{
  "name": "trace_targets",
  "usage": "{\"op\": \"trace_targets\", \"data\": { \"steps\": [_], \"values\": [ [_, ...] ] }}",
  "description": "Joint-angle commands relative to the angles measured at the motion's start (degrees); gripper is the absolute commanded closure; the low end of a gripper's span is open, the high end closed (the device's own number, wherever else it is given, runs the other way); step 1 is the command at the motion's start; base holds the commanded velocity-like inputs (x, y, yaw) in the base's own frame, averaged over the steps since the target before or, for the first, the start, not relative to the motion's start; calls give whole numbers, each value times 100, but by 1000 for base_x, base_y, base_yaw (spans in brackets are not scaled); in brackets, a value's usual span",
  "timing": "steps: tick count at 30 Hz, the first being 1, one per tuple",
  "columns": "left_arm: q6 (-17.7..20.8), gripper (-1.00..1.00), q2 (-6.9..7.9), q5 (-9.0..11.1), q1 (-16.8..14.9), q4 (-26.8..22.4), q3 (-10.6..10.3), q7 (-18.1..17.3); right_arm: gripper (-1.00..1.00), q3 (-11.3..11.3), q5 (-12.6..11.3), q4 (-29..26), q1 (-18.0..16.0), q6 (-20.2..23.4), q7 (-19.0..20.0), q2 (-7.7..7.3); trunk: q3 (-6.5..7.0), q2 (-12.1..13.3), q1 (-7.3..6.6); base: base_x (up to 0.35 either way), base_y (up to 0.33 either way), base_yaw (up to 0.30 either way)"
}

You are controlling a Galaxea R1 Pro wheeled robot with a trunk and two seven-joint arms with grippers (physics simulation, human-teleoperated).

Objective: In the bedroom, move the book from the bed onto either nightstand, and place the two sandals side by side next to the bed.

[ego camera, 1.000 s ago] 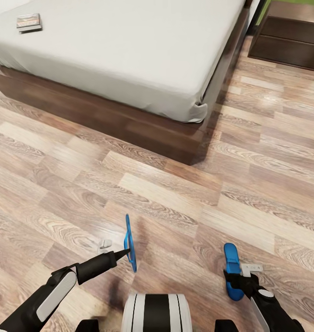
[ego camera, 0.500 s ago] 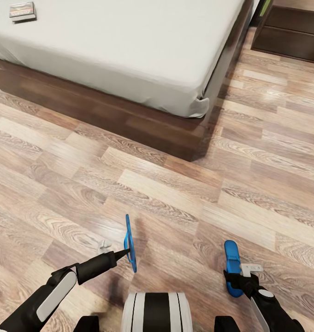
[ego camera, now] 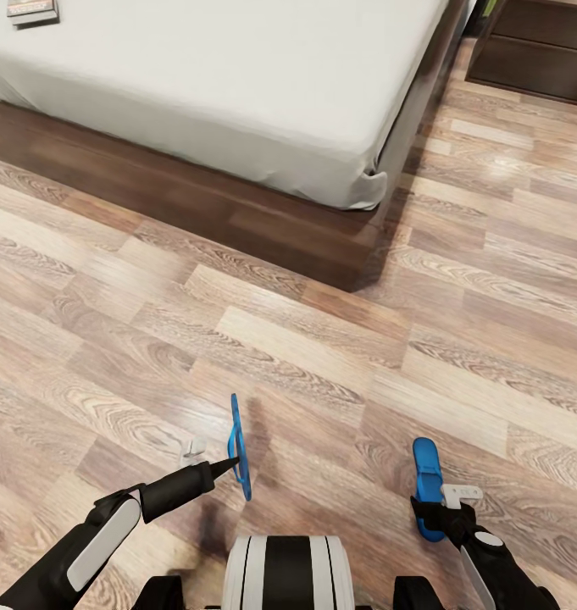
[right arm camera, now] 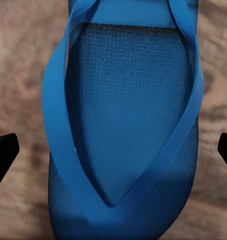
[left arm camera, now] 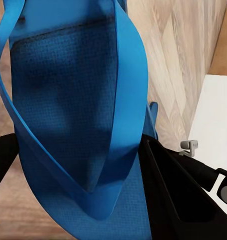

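Above the plank floor (ego camera: 322, 356), left gripper's jaws clamped on a sandal (ego camera: 238, 445) (ego camera: 426, 487), right gripper's jaws open around the other, head view adds bed (ego camera: 237, 93), book (ego camera: 31, 10)

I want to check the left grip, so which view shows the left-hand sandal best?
The left wrist view: the left-hand sandal shows its sole and straps close up beside a dark finger. In the head view it appears edge-on at the left gripper.

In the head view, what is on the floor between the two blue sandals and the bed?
Nothing. In the head view, only bare wood-plank floor lies between the left sandal, the right sandal and the bed.
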Motion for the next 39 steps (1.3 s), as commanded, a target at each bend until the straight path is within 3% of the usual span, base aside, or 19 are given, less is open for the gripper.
{"op": "trace_targets", "data": {
  "steps": [1, 11, 12, 25, 32, 39],
  "values": [
    [38, 100, 5, 47, -3, -1, -8, -9, -100, -33, 39, -12, 0, 32, 45, 5, -3, -1, -1, 0, 0, 0],
    [38, 100, 5, 46, -5, 0, -8, -9, -100, -36, 39, -16, 0, 32, 45, -1, -3, -1, -1, 0, 0, 0],
    [38, 100, 5, 46, -4, 1, -7, -9, 100, -34, 39, -18, 0, 32, 45, -2, -3, -1, -1, 0, 0, 0],
    [40, 100, 5, 46, -4, 2, -4, -9, 100, -36, 39, -21, 0, 29, 45, -4, -3, -1, -1, 0, 0, 0],
    [51, 100, 5, 46, -3, 1, -4, -9, 100, -36, 34, -26, 0, 30, 45, -12, 64, 3, -9, 0, 0, 0],
    [55, 100, 5, 46, -3, 0, -4, -9, 100, -36, 32, -25, 0, 32, 45, -13, 219, 12, -27, 0, 0, 0]
  ]
}}
